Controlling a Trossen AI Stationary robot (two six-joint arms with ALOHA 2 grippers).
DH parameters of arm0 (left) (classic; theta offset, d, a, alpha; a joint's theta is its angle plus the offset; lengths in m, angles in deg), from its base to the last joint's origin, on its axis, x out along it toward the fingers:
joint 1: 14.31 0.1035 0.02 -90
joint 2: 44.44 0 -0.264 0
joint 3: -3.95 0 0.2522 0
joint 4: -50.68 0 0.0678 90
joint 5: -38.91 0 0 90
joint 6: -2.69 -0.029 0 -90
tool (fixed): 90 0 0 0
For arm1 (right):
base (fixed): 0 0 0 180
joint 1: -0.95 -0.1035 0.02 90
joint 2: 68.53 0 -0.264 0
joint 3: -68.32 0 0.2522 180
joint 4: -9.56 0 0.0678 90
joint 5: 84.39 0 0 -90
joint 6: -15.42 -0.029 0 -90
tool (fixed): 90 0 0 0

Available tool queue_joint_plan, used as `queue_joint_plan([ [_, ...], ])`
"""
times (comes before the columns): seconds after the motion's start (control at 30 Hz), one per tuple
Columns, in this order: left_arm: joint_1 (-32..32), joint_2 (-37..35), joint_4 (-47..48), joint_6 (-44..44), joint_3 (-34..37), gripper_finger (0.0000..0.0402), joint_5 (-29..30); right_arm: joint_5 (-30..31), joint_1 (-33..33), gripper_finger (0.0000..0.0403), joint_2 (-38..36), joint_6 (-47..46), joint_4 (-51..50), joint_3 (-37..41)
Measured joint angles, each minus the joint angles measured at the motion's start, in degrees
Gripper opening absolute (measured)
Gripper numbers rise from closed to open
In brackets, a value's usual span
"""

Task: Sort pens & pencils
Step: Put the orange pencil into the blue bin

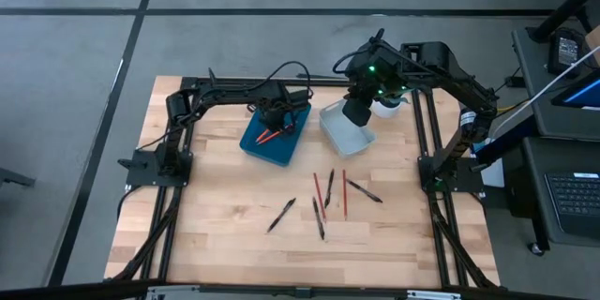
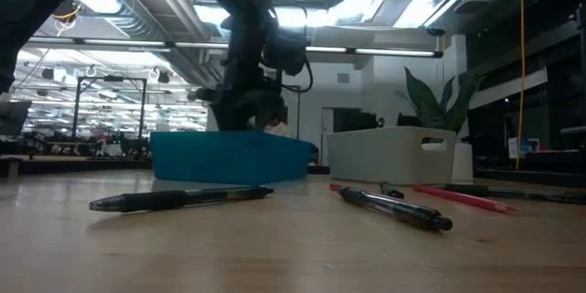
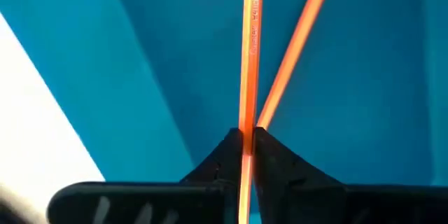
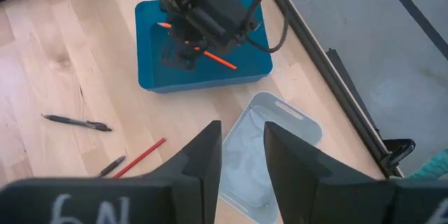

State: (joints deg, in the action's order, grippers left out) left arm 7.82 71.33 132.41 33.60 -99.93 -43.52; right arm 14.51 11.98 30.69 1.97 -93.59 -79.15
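My left gripper (image 1: 275, 120) is down inside the blue bin (image 1: 272, 142) and shut on an orange-red pencil (image 3: 250, 49). A second pencil (image 3: 297, 42) lies on the bin's floor beside it. My right gripper (image 4: 242, 150) hangs open and empty above the white bin (image 4: 269, 157), which stands to the right of the blue one. On the table nearer me lie two red pencils (image 1: 318, 189) (image 1: 344, 194) and several black pens (image 1: 281, 214) (image 1: 319, 218) (image 1: 329, 187) (image 1: 364, 190). My left gripper pinches the orange-red pencil's shaft (image 3: 246, 122) between its two fingertips (image 3: 222, 155). The fingers point down into the blue bin, and the pencil runs on past them over the bin's floor. Whether the pencil rests on the floor cannot be told.
The two bins stand side by side at the table's far middle. Black frame rails (image 1: 427, 131) run along the table's left and right sides. In the low view, a pen (image 2: 183, 199) and another pen (image 2: 396, 207) lie in front of the bins on bare wood.
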Motion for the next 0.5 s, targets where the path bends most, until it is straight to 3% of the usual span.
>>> queue_joint_plan([
  [0.5,1.50,-0.02,-4.67,-1.08,0.83,0.0018,-1.13,0.01,0.00,0.0110,0.00,-1.31,0.01,0.00],
])
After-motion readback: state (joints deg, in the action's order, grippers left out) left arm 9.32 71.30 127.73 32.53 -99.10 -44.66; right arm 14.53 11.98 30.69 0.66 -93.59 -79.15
